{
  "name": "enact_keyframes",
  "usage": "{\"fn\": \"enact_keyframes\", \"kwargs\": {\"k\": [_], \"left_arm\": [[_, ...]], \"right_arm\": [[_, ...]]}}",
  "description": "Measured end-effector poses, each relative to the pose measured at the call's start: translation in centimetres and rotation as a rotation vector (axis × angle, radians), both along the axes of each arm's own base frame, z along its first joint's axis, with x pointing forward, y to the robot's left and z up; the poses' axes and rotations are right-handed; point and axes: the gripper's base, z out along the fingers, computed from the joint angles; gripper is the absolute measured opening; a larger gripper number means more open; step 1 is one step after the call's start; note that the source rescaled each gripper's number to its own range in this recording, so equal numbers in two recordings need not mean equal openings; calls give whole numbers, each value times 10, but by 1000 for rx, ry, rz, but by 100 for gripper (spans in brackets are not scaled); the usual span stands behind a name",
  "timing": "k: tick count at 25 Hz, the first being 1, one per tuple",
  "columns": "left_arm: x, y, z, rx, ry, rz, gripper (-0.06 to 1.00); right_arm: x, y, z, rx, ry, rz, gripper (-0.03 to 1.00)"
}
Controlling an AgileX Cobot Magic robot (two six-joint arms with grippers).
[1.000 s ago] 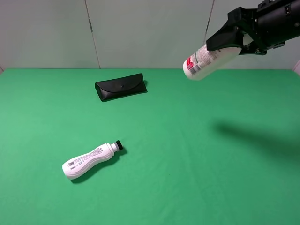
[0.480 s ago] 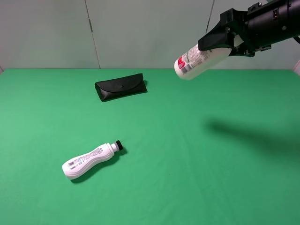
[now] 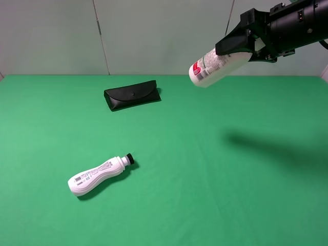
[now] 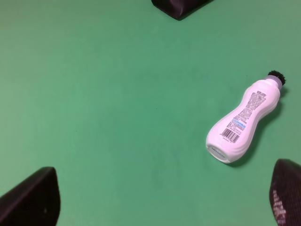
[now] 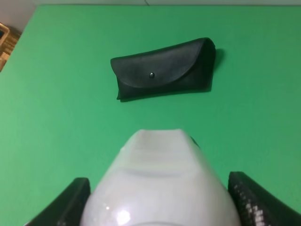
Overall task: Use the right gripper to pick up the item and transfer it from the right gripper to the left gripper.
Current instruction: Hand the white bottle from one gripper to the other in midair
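Airborne: item (image 3: 207,69) tilted, clamped by right tool (image 3: 241,50).

This looks like a robot test lab. A flat table (image 3: 205,205) is covered all over with bright green cloth. Behind it stands a plain pale wall (image 3: 154,36) made of big panels. A thick black robot arm (image 3: 300,23) reaches in high up on the right side. Just a few odd things lie well apart on the green: a black glasses case (image 3: 132,95) and a curvy white bottle (image 3: 97,177).
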Motion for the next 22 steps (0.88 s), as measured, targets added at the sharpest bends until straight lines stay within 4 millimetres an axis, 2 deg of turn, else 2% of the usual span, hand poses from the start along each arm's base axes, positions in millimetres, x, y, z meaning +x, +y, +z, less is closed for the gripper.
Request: {"fn": "enact_keyframes", "kwargs": {"k": [5,13,17,22], "left_arm": [[0,-5,-1,-88,22,-19,76],[2,-6,-2,-98,43,-20,76],[21,-9,2,-84,142,-16,76],[59,-19,15,-41,171,-87,76]], "right_arm": [[0,0,0,1,3,4,4],[-1,1,0,5,4,11,4],[-3,2,1,26,19,27,4],[-5,4,1,21,19,58,4]]}}
